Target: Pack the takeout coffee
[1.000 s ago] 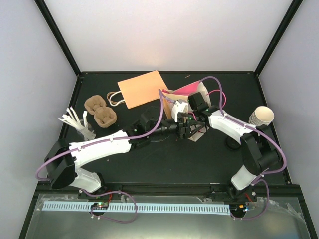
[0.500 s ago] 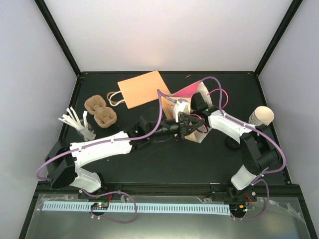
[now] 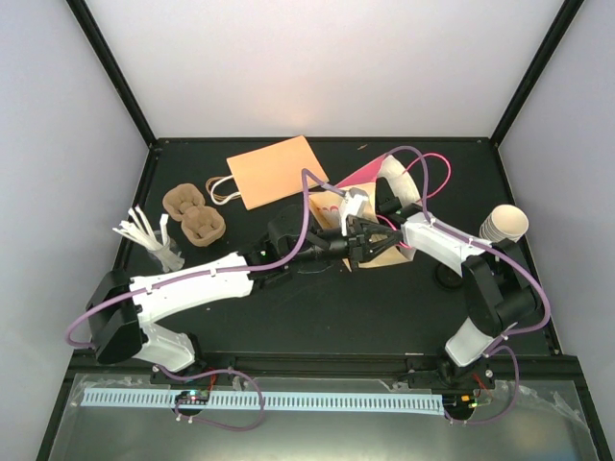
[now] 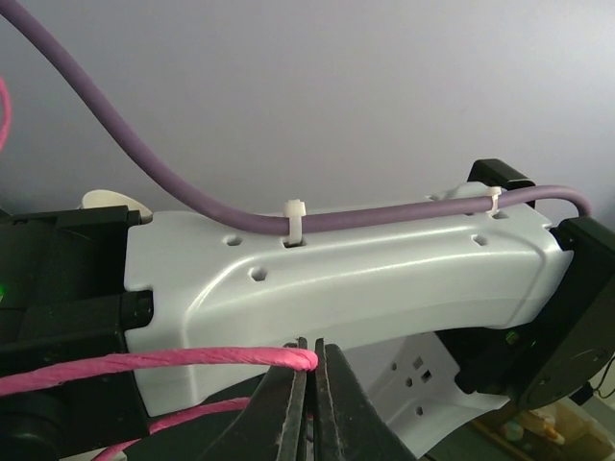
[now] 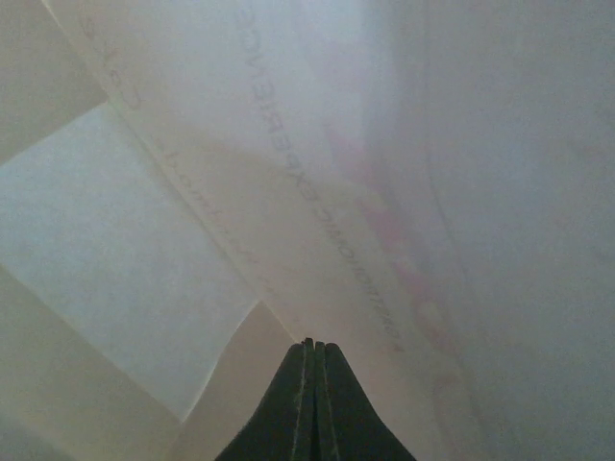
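Faintly, "EXPERIENCE" crosses the paper bag (image 5: 144, 240) beyond the right claw (image 5: 309, 343).

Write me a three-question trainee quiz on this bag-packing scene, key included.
1. True or false: the left gripper is shut on the pink cord handle.
2. The right wrist view shows: A) the inside of a paper bag; B) a pulp carrier; C) white sticks.
3. Fill in: the flat orange bag lies near the table's ___ edge.
Key: 1 true; 2 A; 3 far.
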Controlling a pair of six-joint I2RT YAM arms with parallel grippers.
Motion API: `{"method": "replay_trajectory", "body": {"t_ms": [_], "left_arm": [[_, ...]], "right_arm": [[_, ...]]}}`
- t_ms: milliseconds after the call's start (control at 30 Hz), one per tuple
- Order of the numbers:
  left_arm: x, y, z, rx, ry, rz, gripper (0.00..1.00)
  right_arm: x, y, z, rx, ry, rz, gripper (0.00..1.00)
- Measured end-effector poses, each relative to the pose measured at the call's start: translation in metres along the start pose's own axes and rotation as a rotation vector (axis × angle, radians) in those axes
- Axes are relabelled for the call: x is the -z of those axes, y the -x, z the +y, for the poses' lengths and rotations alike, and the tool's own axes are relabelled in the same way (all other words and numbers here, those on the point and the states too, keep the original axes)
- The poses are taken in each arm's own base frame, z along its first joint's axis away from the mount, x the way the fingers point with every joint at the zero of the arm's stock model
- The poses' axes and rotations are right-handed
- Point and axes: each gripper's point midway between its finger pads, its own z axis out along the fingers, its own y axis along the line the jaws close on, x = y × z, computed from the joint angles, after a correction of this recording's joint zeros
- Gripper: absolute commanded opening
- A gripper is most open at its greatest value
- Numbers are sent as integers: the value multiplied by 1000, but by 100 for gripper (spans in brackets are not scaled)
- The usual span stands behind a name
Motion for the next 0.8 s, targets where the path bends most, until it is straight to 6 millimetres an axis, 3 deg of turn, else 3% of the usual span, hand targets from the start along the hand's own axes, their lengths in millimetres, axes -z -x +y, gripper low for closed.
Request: {"method": "replay_trajectory", "body": {"t_ms": [467, 800], "left_arm": [[7, 5, -7, 9, -1, -3, 2], [14, 9, -14, 12, -2, -5, 1]], "right_arm": [[-1, 1, -23, -26, -145, -34, 1], [12, 7, -37, -48, -290, -89, 1]]}}
